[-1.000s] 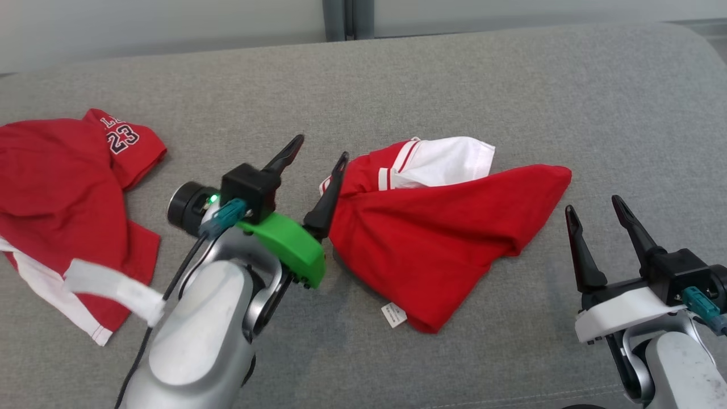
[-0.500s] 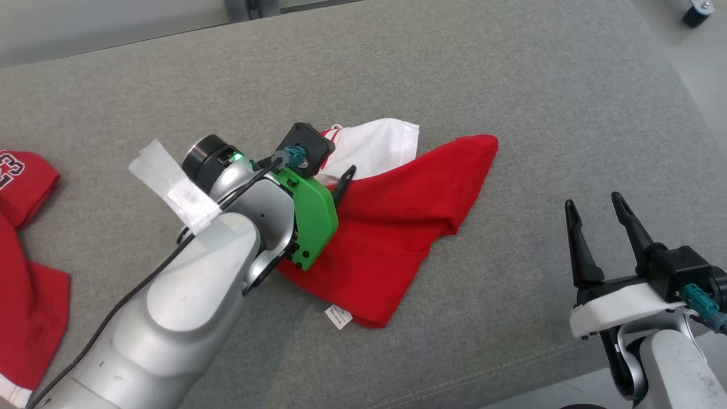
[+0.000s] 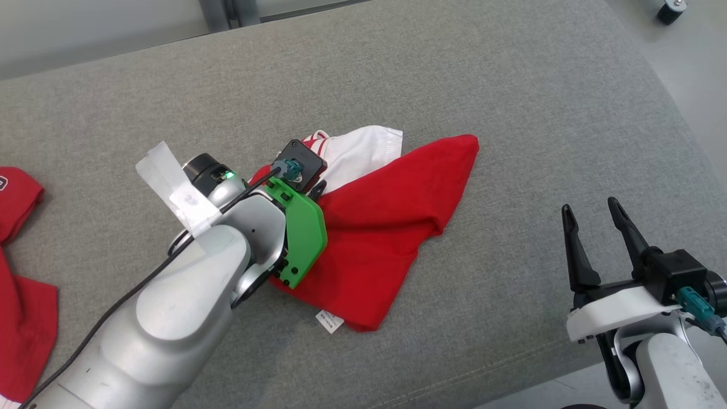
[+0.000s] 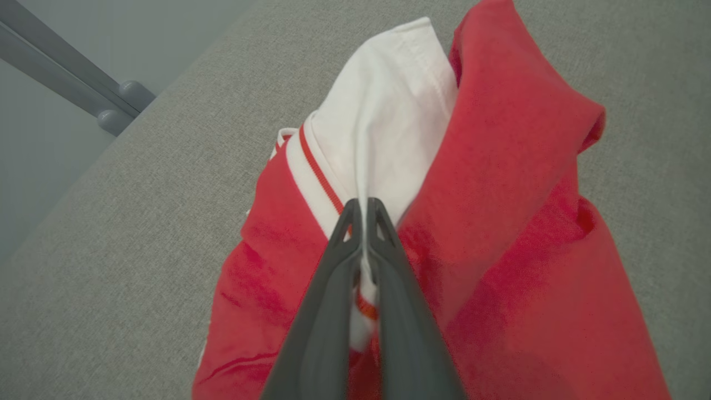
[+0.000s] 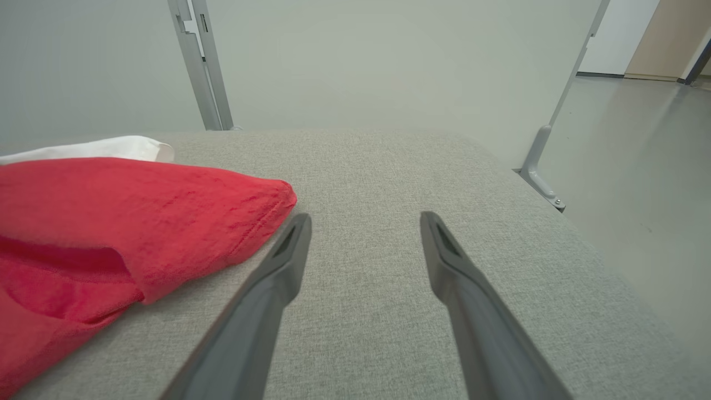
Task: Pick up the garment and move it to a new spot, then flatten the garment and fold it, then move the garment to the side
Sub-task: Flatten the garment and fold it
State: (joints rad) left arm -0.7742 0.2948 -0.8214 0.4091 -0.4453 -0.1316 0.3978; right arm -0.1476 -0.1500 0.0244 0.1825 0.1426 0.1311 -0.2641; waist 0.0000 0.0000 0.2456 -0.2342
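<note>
While the left arm reaches forward over the grey cushion (image 3: 511,85) in the head view, its wrist bends down, so the left gripper (image 3: 317,190) dips into the left edge of the garment (image 3: 386,221). That red and white garment lies crumpled at about the middle of the cushion. A green bracket (image 3: 304,233) hides most of the fingers, and a strip of pale tape (image 3: 176,193) is wrapped round the forearm. The right gripper (image 3: 588,205) hovers low at the right, well apart from the garment, fingers spread and pointing away. Another red shirt (image 3: 23,295) lies at the far left edge.

In the left wrist view, the left gripper (image 4: 364,203) is pinched together on a fold of the garment's (image 4: 500,166) white part, cloth showing between the fingers, with cushion (image 4: 139,194) on both sides.

In the right wrist view, the right gripper (image 5: 365,216) stands wide apart with nothing between its fingers above the cushion (image 5: 377,166). The garment (image 5: 111,200) lies at its left, near one fingertip. Beyond are a pale wall, a metal post (image 5: 200,61) and a glossy floor (image 5: 639,139).
</note>
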